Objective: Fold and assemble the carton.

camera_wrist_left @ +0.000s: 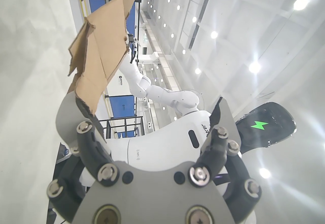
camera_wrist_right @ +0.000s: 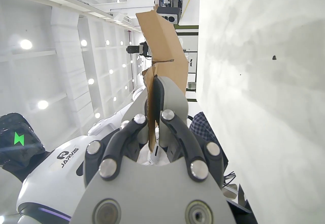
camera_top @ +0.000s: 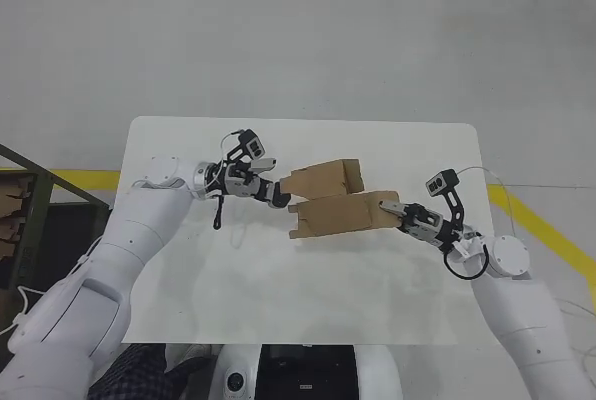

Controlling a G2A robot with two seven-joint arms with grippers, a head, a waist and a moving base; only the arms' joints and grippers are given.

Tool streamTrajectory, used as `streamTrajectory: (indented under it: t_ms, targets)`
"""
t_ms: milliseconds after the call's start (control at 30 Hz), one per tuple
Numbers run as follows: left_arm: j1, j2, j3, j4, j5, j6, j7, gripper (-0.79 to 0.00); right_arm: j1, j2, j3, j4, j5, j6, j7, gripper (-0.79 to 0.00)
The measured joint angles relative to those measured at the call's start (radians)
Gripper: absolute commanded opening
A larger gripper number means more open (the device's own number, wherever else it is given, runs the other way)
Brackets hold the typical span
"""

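Racking point(camera_top: 0, 205) with flat cardboard sheets stands on the floor beyond the 9 o'clock edge of the tabletop point(camera_top: 278, 300). A yellow floor line point(camera_top: 88, 178) runs behind it.

The left arm crosses the tabletop's 9 o'clock edge. The left end effector point(camera_top: 278, 190) sits at the 9 o'clock end of the carton point(camera_top: 343, 213). In the left wrist view this end effector point(camera_wrist_left: 148, 103) has its jaws spread wide. One finger point(camera_wrist_left: 85, 110) touches the nearest flap of the carton point(camera_wrist_left: 101, 45); the other stands well apart from the cardboard.

The carton is brown and partly folded. It lies across the middle of the tabletop, slightly toward 12 o'clock, with its long side running 9 to 3 o'clock. In the right wrist view, a gap shows between the carton point(camera_wrist_right: 165, 45) and the tabletop point(camera_wrist_right: 254, 83).

The right end effector point(camera_top: 386, 207) is at the carton's 3 o'clock end. In its own wrist view, this end effector point(camera_wrist_right: 152, 85) is clamped on a cardboard flap.

Open room: a wide band of bare tabletop lies at 6 o'clock of the carton, and a narrower band at 12 o'clock. The 9 and 3 o'clock edges are well clear of the carton.

The tabletop is white and matte, with one small dark speck point(camera_wrist_right: 274, 57). The floor point(camera_top: 298, 60) is grey, and a second yellow line point(camera_top: 553, 240) runs past the 3 o'clock edge.
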Motion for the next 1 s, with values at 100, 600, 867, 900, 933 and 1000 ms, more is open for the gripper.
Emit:
streamTrajectory:
  t_ms: [100, 600, 867, 900, 933, 1000]
  targets:
    - [0.005, 0.002, -0.007, -0.011, -0.001, 0.0, 0.0, 0.0, -0.002, 0.0, 0.0, -0.003, -0.012, -0.001, -0.009, -0.785]
    - [-0.012, -0.018, -0.012, 0.011, 0.003, -0.002, 0.002, -0.099, -0.02, -0.002, -0.008, -0.035, -0.014, -0.002, -0.004, -0.785]
    - [-0.021, -0.03, -0.012, 0.036, 0.053, -0.017, 0.017, -0.394, -0.017, -0.003, -0.005, -0.044, -0.01, 0.002, -0.002, -0.785]
    - [-0.022, -0.032, -0.013, 0.039, 0.056, -0.017, 0.017, -0.406, -0.017, -0.003, -0.006, -0.046, -0.011, 0.003, -0.002, -0.785]
    - [-0.023, -0.033, -0.013, 0.041, 0.06, -0.018, 0.018, -0.416, -0.017, -0.003, -0.007, -0.048, -0.012, 0.004, -0.002, -0.785]
    - [-0.026, -0.036, -0.013, 0.045, 0.07, -0.021, 0.021, -0.437, -0.016, -0.004, -0.009, -0.052, -0.013, 0.005, -0.002, -0.785]
